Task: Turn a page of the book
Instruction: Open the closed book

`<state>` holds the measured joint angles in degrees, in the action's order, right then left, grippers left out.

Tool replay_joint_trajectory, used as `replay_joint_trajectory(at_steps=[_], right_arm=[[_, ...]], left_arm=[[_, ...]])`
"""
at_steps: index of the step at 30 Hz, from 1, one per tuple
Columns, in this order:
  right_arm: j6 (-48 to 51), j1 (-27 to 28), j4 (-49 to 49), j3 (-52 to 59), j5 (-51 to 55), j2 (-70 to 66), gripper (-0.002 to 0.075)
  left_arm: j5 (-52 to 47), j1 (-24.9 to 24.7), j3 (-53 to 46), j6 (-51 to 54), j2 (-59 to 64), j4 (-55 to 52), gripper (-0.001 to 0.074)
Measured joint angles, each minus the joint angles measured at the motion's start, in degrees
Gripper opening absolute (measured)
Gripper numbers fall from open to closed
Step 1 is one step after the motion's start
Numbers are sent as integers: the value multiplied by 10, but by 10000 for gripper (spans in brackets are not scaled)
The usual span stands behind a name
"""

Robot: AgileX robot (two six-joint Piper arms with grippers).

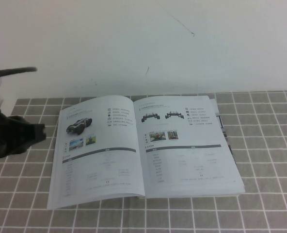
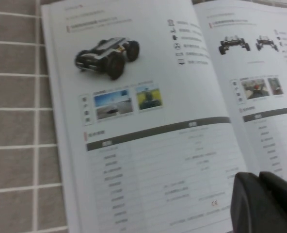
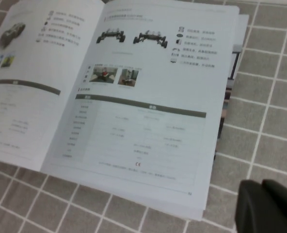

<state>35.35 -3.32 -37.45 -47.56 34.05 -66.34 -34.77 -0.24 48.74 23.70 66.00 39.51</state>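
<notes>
The right tool (image 3: pixel 267 206) hangs above the tiled table (image 3: pixel 274 121), just beside the near outer corner of the book (image 3: pixel 134 111), and touches nothing. Its fingers are pressed together and hold nothing. Just ahead of it lies the page (image 3: pixel 143 121) with the two black chassis, the two little photos and the grey-barred table, flat on a thin stack of sheets whose edges show at the side.

The first risk is at this corner: with the fingers pressed together the tool can only push, so it may slide the whole book over the cloth, or crease the glossy sheet. It may also lift several sheets at once, because the edges lie very close together.

Farther away, beyond the spine, is the other page (image 1: pixel 97 150) with the single black vehicle. The left tool (image 2: pixel 264 204) hovers over the lower part of that page; whether its fingers are spread cannot be told. If it stays there, a turning sheet could land against it and buckle.
</notes>
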Motion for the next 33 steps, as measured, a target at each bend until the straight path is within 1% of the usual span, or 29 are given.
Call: replay_joint_trajectory(at_steps=[3,5,10,13,16,19,24,30,33], right_arm=[[18,0,-29,0,-6,-25,-3],[63,0,-69,0,-4,-46,-3],[231,-4,-220,0,9,-105,-3],[286,-16,-278,-1,8,-144,-3],[310,-37,-299,-17,-7,-189,-3],[325,-51,-306,-41,-15,-228,-3],[344,-52,-311,-75,-38,-285,4],[364,-52,-313,-83,-55,-327,8],[368,-52,-313,-83,-56,-329,9]], left_arm=[[4,0,0,104,63,115,-4],[4,0,0,170,105,177,-4],[20,0,0,292,219,285,-4],[12,0,0,354,283,341,-4],[0,0,1,392,340,383,-4],[-1,0,2,404,381,391,-4],[3,0,4,397,423,373,-4],[-5,0,15,387,425,353,-4],[-27,0,30,386,425,339,-4]])
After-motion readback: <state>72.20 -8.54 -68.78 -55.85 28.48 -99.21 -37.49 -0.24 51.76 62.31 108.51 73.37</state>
